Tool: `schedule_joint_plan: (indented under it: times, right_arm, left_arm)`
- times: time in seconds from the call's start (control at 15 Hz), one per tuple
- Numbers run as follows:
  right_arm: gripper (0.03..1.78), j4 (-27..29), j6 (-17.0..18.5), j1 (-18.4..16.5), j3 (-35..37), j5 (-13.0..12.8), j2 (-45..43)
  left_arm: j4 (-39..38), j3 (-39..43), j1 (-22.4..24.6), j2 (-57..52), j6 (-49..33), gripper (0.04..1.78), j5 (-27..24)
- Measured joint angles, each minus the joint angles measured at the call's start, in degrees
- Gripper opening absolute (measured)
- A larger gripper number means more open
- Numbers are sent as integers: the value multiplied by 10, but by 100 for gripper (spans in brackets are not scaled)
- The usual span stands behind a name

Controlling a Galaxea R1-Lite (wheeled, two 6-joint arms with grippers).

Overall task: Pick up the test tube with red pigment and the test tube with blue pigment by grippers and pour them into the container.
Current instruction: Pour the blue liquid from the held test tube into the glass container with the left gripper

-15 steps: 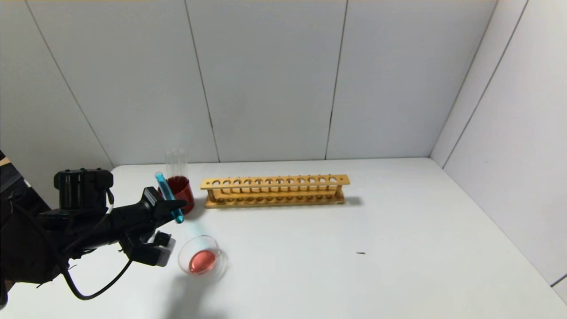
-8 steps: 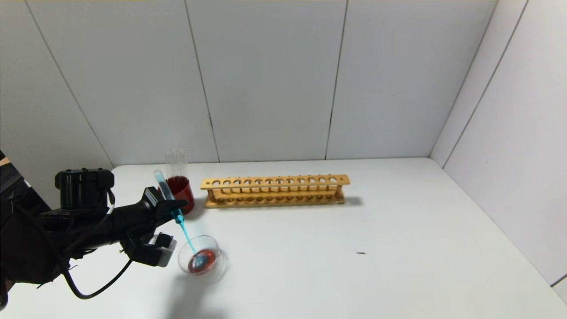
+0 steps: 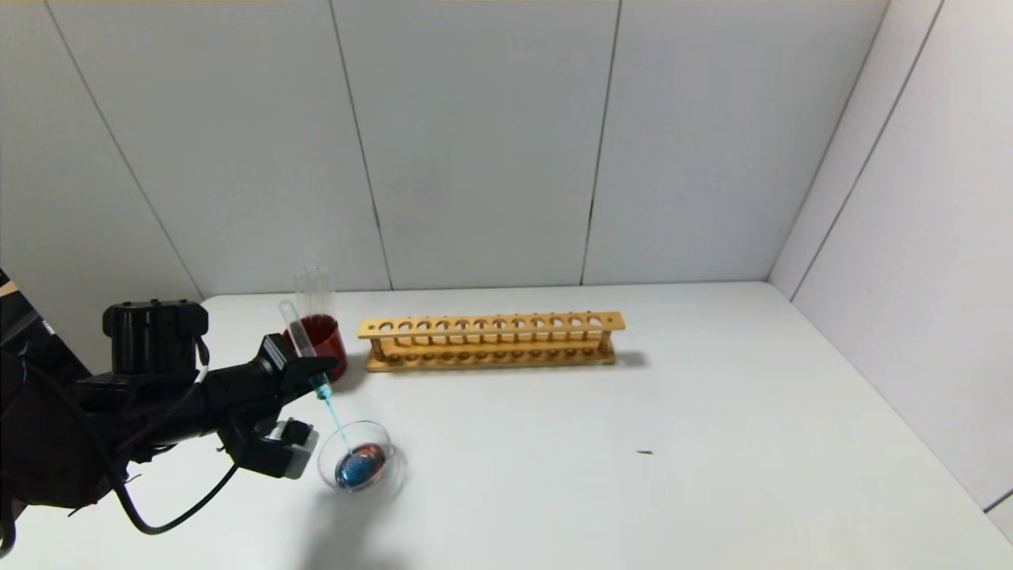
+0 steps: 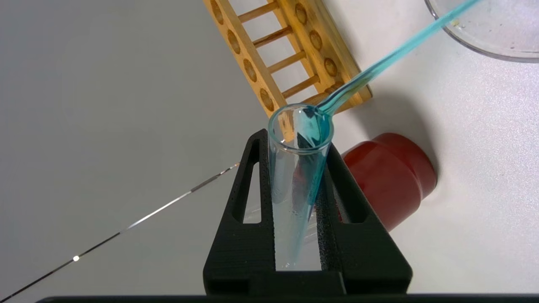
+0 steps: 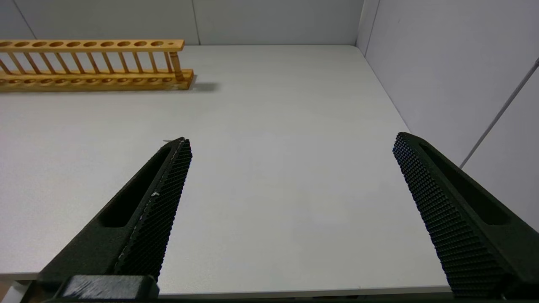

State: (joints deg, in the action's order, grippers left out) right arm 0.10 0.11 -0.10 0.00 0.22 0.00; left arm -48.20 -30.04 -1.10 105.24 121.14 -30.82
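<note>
walls (image 3: pixel 475 142): pale grey panels, dark seams | table (image 3: pixel 712 412): white | light: even

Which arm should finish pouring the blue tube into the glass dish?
Left. The left gripper already clamps the test tube with blue pigment, tilted mouth-down with a blue stream falling into the container. The right gripper is open and empty, far from the dish.
</note>
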Motion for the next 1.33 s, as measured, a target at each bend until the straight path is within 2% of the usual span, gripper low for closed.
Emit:
schedule_joint_plan:
  times: [0.93, 1.13, 1.33]
  right_arm:
    - [175, 0, 0, 0, 0, 0, 0]
    - [175, 0, 0, 0, 0, 0, 0]
    - [175, 0, 0, 0, 0, 0, 0]
  left_arm:
    - [-8, 0, -30, -5, 20, 32, 35]
    - [-28, 9, -35, -25, 64, 32, 37]
    - [-36, 27, -36, -46, 82, 32, 63]
